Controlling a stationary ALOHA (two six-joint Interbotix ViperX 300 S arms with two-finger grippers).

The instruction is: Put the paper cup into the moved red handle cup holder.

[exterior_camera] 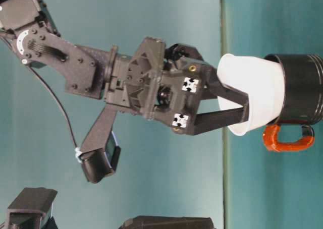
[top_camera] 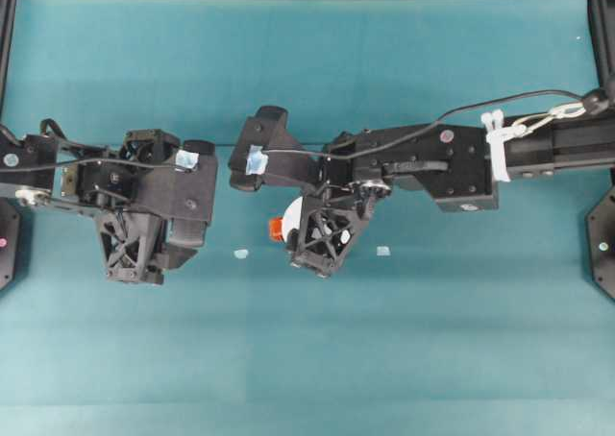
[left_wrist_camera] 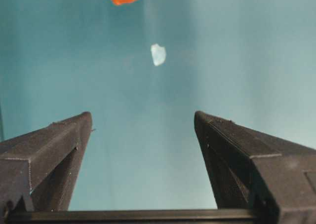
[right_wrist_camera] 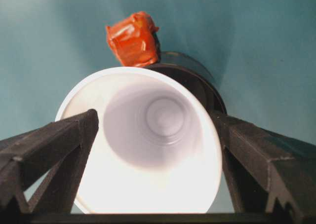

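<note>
The left gripper (top_camera: 144, 268) is idling with its jaws spread on nothing. At its three o'clock, the right gripper (exterior_camera: 229, 110) is open at the paper cup (exterior_camera: 255, 95) — base already nested in the red handle cup holder (exterior_camera: 298, 88). Judging from this: keep it upright, press straight down, then back away — no sideways tug

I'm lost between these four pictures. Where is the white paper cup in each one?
Overhead: paper cup a white sliver under the right gripper.
Table-level: cup partly inside the red handle cup holder.
Left wrist: I can't see it here.
Right wrist: cup between the fingers.
Shared landmark: the orange handle.
</note>
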